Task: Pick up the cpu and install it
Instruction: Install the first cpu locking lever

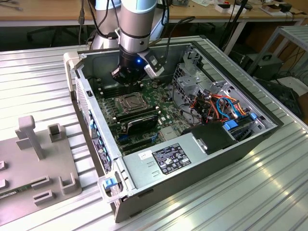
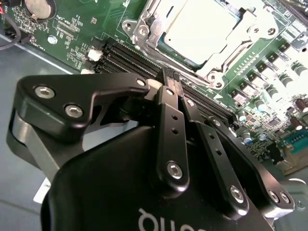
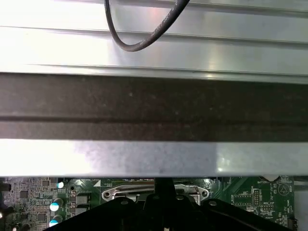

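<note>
1. The gripper (image 2: 169, 77) hangs inside the open computer case (image 1: 202, 163), low over the motherboard (image 1: 166, 108), fingers (image 2: 169, 125) pressed together, gripping nothing visible.
2. The cpu (image 2: 199, 29) lies seated in the socket (image 1: 130, 102), silver top exposed, just beyond the fingertips.
3. Memory slots (image 2: 130, 57) run between gripper and socket.

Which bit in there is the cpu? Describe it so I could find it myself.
Look into the open computer case lying on the metal table and find the green board on its floor. Just beside the gripper sits a shiny metal frame. The cpu is the flat, pale silver square inside it, unlike the long dark memory slots alongside.
</note>
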Action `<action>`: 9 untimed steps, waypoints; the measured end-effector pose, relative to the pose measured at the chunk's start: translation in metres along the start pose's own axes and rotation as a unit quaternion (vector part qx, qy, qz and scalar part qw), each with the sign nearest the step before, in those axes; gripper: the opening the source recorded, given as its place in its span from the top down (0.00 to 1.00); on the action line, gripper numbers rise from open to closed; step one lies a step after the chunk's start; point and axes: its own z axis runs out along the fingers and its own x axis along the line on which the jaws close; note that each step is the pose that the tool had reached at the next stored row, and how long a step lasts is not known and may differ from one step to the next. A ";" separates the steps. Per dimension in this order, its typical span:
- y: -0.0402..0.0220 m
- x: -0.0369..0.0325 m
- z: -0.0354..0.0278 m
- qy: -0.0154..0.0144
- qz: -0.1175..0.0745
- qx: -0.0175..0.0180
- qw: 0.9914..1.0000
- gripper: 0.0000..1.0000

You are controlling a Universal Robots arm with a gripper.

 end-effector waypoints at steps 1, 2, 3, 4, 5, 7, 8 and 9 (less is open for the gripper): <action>0.0004 -0.0004 -0.0046 0.001 0.000 0.003 1.000 0.89; 0.0004 -0.0004 -0.0048 0.001 0.000 0.004 1.000 0.89; 0.0004 -0.0004 -0.0050 0.002 0.000 0.006 1.000 0.89; 0.0004 -0.0004 -0.0051 0.004 0.000 0.007 1.000 0.89; 0.0004 -0.0004 -0.0051 0.005 0.000 0.008 1.000 0.89; 0.0004 -0.0004 -0.0051 0.006 0.000 0.010 1.000 0.89; 0.0004 -0.0004 -0.0051 0.006 0.000 0.010 1.000 0.89; 0.0004 -0.0004 -0.0051 0.006 0.000 0.010 1.000 0.89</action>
